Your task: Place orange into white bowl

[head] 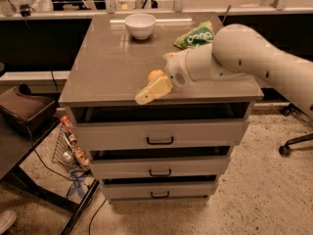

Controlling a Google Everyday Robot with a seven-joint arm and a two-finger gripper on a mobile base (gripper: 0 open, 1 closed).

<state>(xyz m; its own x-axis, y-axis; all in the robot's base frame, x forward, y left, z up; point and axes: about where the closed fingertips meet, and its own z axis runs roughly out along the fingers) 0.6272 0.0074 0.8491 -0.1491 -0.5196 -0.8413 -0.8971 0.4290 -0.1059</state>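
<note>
The orange [155,74] sits on the grey cabinet top [107,67] near its front edge, partly hidden by my gripper. My gripper [152,90], pale yellow at the end of the white arm [244,58], reaches in from the right and lies just in front of the orange, touching or almost touching it. I cannot tell whether it holds the orange. The white bowl [140,25] stands upright and empty at the back of the cabinet top, well away from the gripper.
A green snack bag [195,35] lies at the back right of the top, behind the arm. The cabinet has three drawers [159,133] below. A dark table [24,111] and a wire basket [68,146] stand at the left, and an office chair base [293,143] at the right.
</note>
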